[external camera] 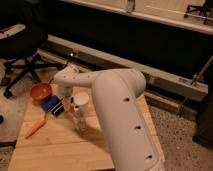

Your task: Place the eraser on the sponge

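Note:
The blue sponge (49, 104) lies flat on the wooden table (60, 145), just right of the orange bowl. The eraser (59, 108), a small dark block with a pale stripe, rests against the sponge's right edge. My white arm reaches in from the right and bends down, so my gripper (65, 99) hangs directly over the eraser and the sponge's right end. Its jaws stand open and nothing is lifted in them. The wrist partly hides the eraser.
An orange bowl (41, 92) sits at the table's far left. An orange carrot (36, 128) lies nearer the front left. A clear bottle with a white cap (80, 107) stands just right of the gripper. An office chair (22, 55) and a floor rail lie beyond the table.

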Action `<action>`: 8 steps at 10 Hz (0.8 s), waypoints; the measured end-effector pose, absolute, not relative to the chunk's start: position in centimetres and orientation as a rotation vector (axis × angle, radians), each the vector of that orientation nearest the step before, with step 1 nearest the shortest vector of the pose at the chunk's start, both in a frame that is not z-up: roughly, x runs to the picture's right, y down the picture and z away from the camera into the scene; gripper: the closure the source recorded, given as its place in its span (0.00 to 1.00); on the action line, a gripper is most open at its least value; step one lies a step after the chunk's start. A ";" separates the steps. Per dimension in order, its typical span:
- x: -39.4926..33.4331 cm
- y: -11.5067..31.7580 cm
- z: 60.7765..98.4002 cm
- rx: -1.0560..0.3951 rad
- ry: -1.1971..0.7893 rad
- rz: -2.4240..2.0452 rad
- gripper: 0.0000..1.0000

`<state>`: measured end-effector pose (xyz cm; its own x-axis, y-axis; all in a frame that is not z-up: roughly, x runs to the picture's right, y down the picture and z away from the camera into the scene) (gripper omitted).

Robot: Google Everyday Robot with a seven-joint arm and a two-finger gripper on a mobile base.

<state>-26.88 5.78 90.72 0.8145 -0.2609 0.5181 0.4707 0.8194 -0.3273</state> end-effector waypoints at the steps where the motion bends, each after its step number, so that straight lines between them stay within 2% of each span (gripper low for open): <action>1: -26.3 5.6 90.9 -0.469 -0.465 -0.402 0.20; 7: -27.2 7.3 92.3 -0.516 -0.471 -0.390 0.21; 8: -27.1 7.4 92.8 -0.523 -0.466 -0.394 0.27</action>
